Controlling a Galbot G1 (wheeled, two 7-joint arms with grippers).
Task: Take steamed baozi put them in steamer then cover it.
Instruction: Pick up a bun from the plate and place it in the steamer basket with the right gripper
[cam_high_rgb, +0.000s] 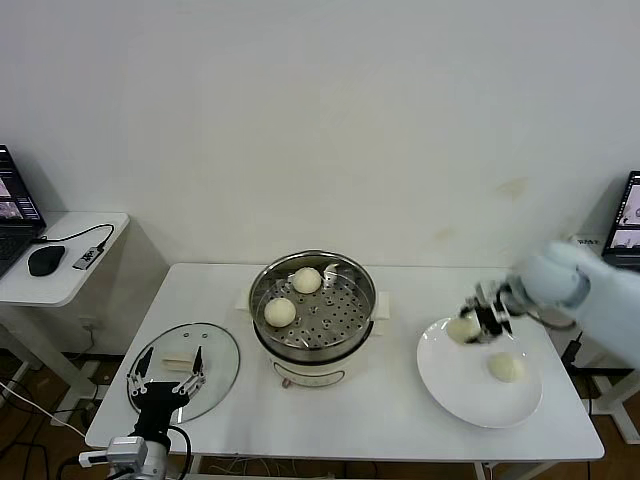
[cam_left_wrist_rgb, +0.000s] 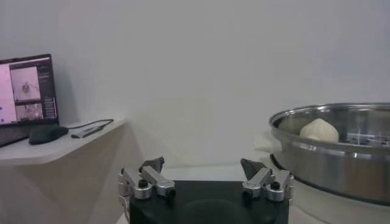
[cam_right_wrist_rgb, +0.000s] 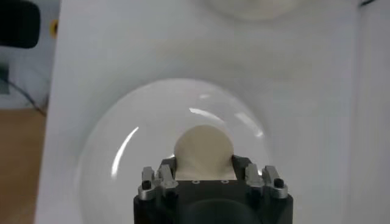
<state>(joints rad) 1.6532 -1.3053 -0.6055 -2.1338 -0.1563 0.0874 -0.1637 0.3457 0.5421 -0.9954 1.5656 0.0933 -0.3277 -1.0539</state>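
The right hand (cam_high_rgb: 478, 325) grips a steamed baozi (cam_high_rgb: 463, 328) over the white plate (cam_high_rgb: 470, 390), where another bun (cam_high_rgb: 506, 367) lies. Two buns (cam_high_rgb: 293, 296) sit in the steamer (cam_high_rgb: 312, 310) at mid-desk (cam_high_rgb: 380, 425). The left hand (cam_high_rgb: 165, 378) (fingers spread wide, holding nothing) waits over the cover (cam_high_rgb: 215, 350).

The left gripper (cam_left_wrist_rgb: 204, 173), jaws spread wide, sits beside the steamer (cam_left_wrist_rgb: 332, 152) holding a baozi (cam_left_wrist_rgb: 319, 130).
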